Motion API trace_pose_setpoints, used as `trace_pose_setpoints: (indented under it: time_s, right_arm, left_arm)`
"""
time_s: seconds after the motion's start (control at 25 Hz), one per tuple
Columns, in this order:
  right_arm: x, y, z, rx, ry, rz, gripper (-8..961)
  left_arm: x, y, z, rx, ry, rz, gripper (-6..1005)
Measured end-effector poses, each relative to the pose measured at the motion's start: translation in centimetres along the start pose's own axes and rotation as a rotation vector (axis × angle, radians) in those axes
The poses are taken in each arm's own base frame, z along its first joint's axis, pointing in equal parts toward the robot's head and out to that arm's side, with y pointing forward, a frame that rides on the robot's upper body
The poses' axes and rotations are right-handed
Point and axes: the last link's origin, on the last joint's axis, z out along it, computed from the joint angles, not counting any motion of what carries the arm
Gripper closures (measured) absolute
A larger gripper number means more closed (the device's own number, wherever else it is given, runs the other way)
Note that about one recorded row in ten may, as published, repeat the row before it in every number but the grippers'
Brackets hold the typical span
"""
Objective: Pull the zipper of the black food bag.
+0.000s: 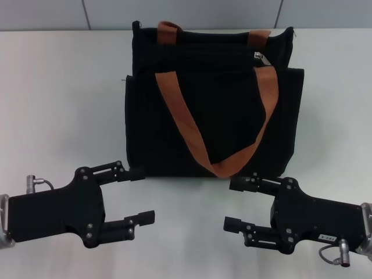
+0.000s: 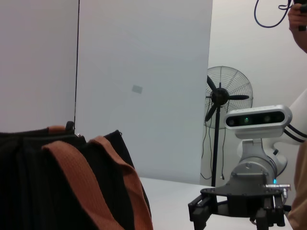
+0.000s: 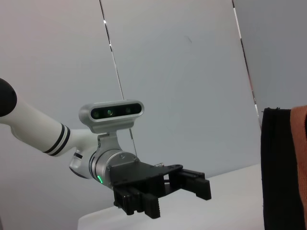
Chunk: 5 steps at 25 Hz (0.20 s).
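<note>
The black food bag (image 1: 215, 110) stands upright at the middle back of the white table (image 1: 58, 116), with one orange-brown handle (image 1: 264, 122) draped over its front and the other at the back. Its small silver zipper (image 1: 259, 58) pull sits at the top right of the bag, by the right end of the front handle. My left gripper (image 1: 139, 195) is open, low over the table just in front of the bag's lower left corner. In front of the lower right corner my right gripper (image 1: 232, 203) is open too. Neither touches the bag. The left wrist view shows the bag (image 2: 43, 187) and the right gripper (image 2: 230, 218).
The right wrist view shows the left gripper (image 3: 175, 196) and the bag's edge (image 3: 280, 172). A standing fan (image 2: 221, 96) and a person's hand (image 2: 298, 21) with a cable are beyond the table. A grey wall (image 1: 186, 11) runs behind the bag.
</note>
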Motion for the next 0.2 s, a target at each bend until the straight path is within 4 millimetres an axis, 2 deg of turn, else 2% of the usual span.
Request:
trace_pose_setpoints:
  time_s: [0.2]
  right_arm:
    - [0.01, -0.03, -0.11, 0.002, 0.002, -0.001, 231]
  left_arm:
    - [-0.23, 0.14, -0.14, 0.008, -0.006, -0.009, 273]
